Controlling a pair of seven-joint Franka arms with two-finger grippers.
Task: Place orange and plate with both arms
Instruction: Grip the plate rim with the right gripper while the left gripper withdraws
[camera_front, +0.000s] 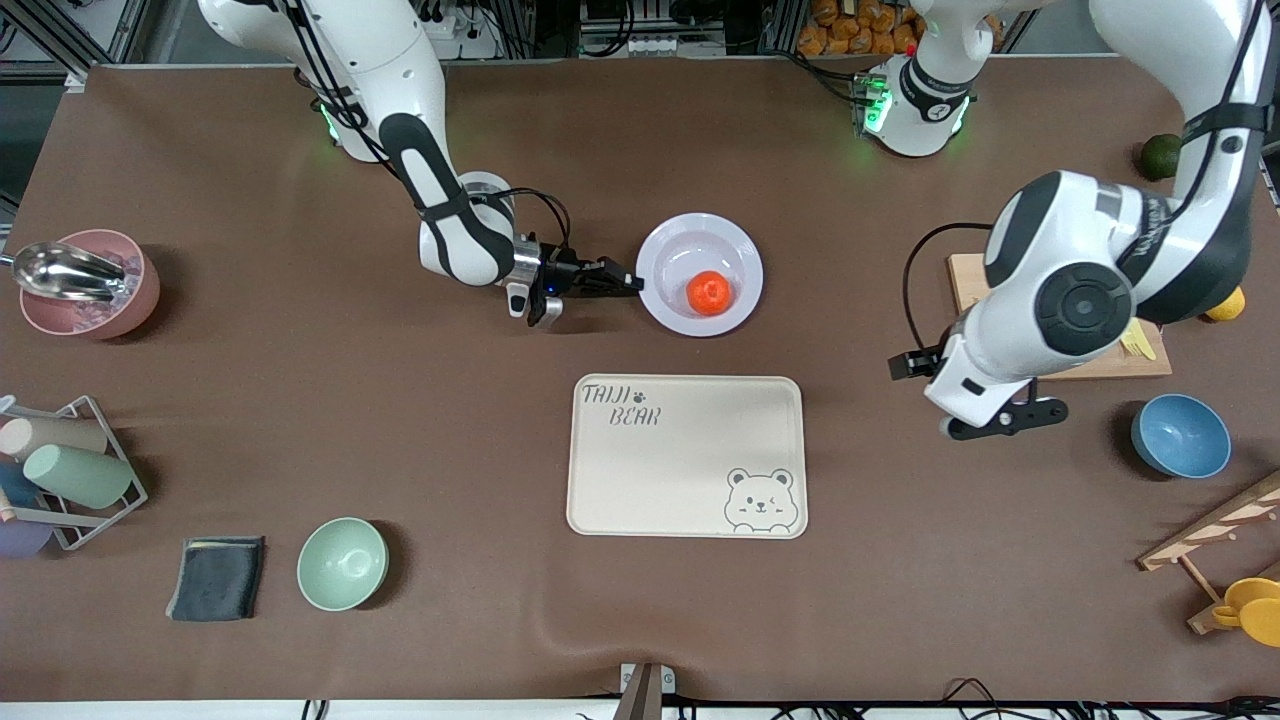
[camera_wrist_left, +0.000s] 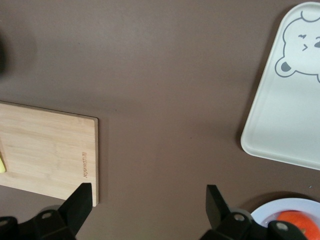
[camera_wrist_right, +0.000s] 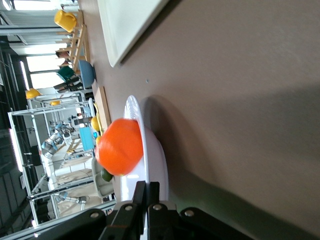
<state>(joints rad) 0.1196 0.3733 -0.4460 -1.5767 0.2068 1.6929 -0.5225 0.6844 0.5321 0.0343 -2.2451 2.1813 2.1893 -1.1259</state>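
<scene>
The white plate (camera_front: 672, 244) sits on the brown table, farther from the front camera than the cream bear tray (camera_front: 686, 455). The orange (camera_front: 709, 293) lies in the plate's well. My right gripper (camera_front: 634, 285) is shut on the plate's rim at the side toward the right arm's end. In the right wrist view the plate (camera_wrist_right: 156, 165) shows edge-on with the orange (camera_wrist_right: 120, 146) in it and my right gripper (camera_wrist_right: 151, 191) pinching the rim. My left gripper (camera_front: 1005, 418) is open and empty over bare table beside the wooden board (camera_front: 1100, 362); in its wrist view its fingertips (camera_wrist_left: 81, 200) stand wide apart.
A blue bowl (camera_front: 1180, 435) and a dark green fruit (camera_front: 1160, 156) lie toward the left arm's end. A pale green bowl (camera_front: 342, 563), a dark cloth (camera_front: 216, 577), a cup rack (camera_front: 70, 470) and a pink bowl with a scoop (camera_front: 88, 283) lie toward the right arm's end.
</scene>
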